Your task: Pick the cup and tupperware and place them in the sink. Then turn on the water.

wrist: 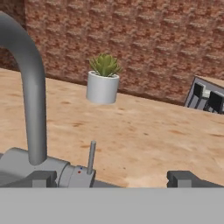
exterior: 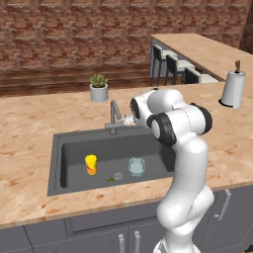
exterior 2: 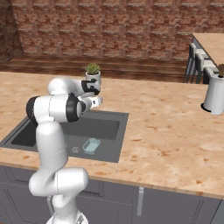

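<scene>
Two dark fingertips (wrist: 43,178) are sitting far apart at the bottom of the hand view, spread to their widest and gripping nothing; the gripper (wrist: 111,178) is hovering just beside the faucet (wrist: 30,100) base. Between the tips, the thin upright faucet lever (wrist: 91,156) is standing on the grey faucet body, with the curved spout rising at the left. Beyond it, a potted plant (wrist: 103,78) in a white pot is sitting on the wood-look counter (wrist: 144,131) before a brick wall (wrist: 131,39).

From the left base view, the arm (exterior: 185,163) is reaching over the sink's right edge toward the faucet. The cup (exterior: 91,164) is standing upright on the floor of the sink (exterior: 69,148), left of centre. The tupperware (exterior: 137,166) is lying on the sink floor well right of the cup, apart from it. No water is showing at the spout. A paper-towel roll (exterior: 233,88) is standing on the counter far to the right.

From the right base view, the tupperware is resting near the basin's front right corner.
</scene>
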